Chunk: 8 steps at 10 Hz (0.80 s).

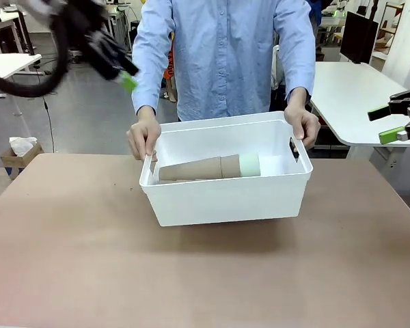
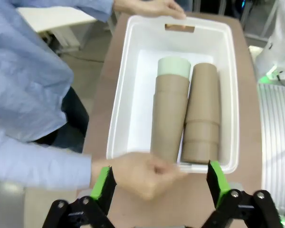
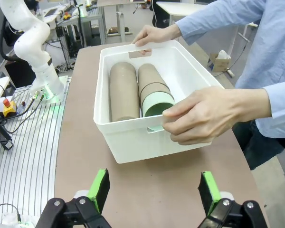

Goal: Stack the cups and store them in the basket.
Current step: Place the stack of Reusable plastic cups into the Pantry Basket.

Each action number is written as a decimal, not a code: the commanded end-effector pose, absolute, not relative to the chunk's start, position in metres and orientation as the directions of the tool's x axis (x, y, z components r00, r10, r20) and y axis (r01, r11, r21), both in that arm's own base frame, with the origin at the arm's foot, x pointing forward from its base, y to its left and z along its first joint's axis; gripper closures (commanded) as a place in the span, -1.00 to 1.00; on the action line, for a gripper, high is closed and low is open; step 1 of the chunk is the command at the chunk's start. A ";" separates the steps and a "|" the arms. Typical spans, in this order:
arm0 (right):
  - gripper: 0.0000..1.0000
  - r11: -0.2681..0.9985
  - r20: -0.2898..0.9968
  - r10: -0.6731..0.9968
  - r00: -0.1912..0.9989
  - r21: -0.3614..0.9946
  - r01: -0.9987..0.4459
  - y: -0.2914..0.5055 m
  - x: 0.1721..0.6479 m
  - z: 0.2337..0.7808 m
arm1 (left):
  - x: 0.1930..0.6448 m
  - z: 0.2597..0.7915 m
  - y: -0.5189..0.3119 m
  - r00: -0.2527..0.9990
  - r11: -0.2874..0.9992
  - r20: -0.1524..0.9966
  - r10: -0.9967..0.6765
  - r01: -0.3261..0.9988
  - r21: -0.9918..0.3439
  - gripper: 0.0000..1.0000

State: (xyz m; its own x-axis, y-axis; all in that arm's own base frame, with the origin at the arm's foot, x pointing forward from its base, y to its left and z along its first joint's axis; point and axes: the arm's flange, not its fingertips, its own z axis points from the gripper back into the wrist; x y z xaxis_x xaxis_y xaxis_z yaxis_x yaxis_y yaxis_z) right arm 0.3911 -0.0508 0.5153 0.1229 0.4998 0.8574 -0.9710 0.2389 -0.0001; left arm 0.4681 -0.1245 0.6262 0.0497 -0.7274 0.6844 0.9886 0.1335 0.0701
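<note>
While basket (image 2: 125,95) holds two cup stacks (image 2: 187,114).

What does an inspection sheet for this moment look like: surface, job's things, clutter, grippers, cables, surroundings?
Surface: brown table, bare.
Job's things: white basket held above the table, a person's hands on both ends; cups lie inside in two nested stacks, one ending in the mint cup.
Clutter: nothing seen.
Grippers: left gripper and right gripper open, empty, off the table.
Cables: black cable hangs off the left arm.
Surroundings: white desks, cardboard box on the floor.
</note>
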 end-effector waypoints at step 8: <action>-1.00 0.257 0.864 0.486 0.131 0.002 -0.966 -0.049 0.392 0.518 | 0.408 0.603 0.020 0.078 0.235 0.765 -0.640 0.967 0.098 -1.00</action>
State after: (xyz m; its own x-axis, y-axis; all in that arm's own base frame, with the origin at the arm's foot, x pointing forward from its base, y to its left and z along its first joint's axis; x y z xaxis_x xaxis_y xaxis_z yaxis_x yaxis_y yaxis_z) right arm 0.3911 -0.0509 0.5154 0.1229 0.4999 0.8573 -0.9709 0.2394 -0.0004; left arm 0.3968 0.0252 0.6061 0.0584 -0.6290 0.7752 0.9648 0.2350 0.1181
